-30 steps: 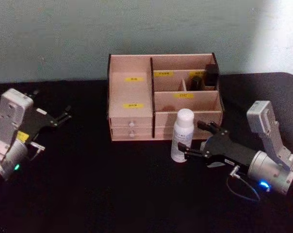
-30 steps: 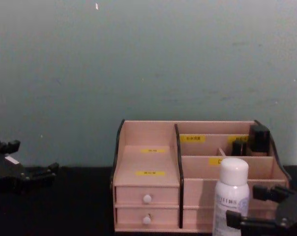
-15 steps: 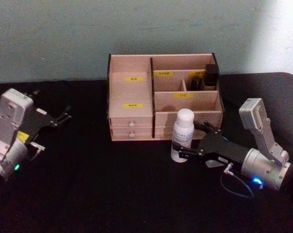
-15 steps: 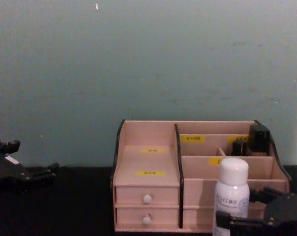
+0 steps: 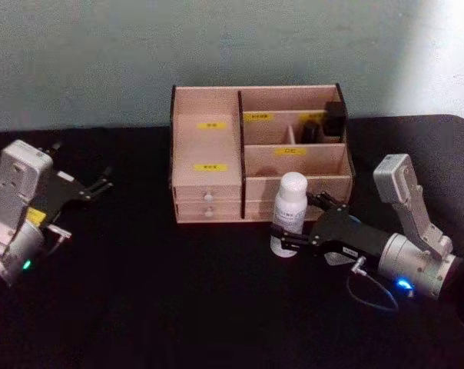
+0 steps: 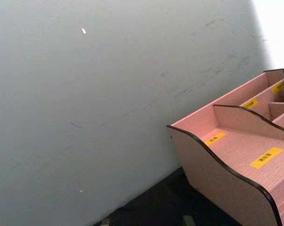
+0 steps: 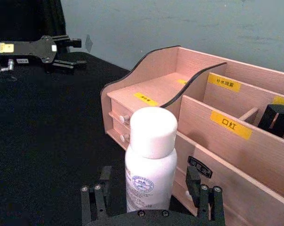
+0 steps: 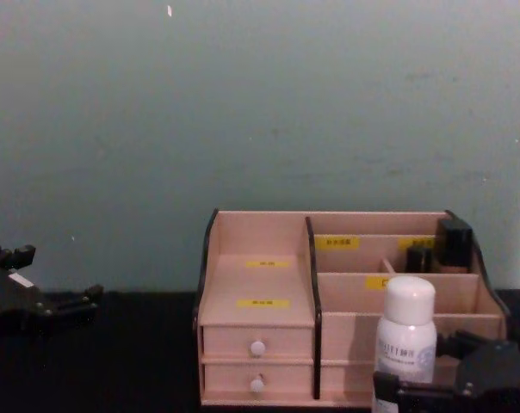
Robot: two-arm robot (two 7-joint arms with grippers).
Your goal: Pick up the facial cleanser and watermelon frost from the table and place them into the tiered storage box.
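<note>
Right arm lies low across the table (image 5: 163, 296), reaching in from the right. Right gripper (image 5: 299, 221) straddles the lower part of the cleanser (image 5: 291, 201), fingers spread either side, not clamped. Cleanser stands upright just in front of the box (image 5: 209, 131), by its right half. Bare table lies left of it and nearer the robot. Left gripper (image 5: 101, 183) is parked far left, fingers apart. A second ago the right gripper's fingers were short of the cleanser; they have since slid forward around it. The cleanser is unmoved.

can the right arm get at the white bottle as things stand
Probably yes. The right gripper's open fingers flank the upright white bottle, with nothing between them and it; the tiered storage box stands close behind. The left gripper is parked far to the left.
</note>
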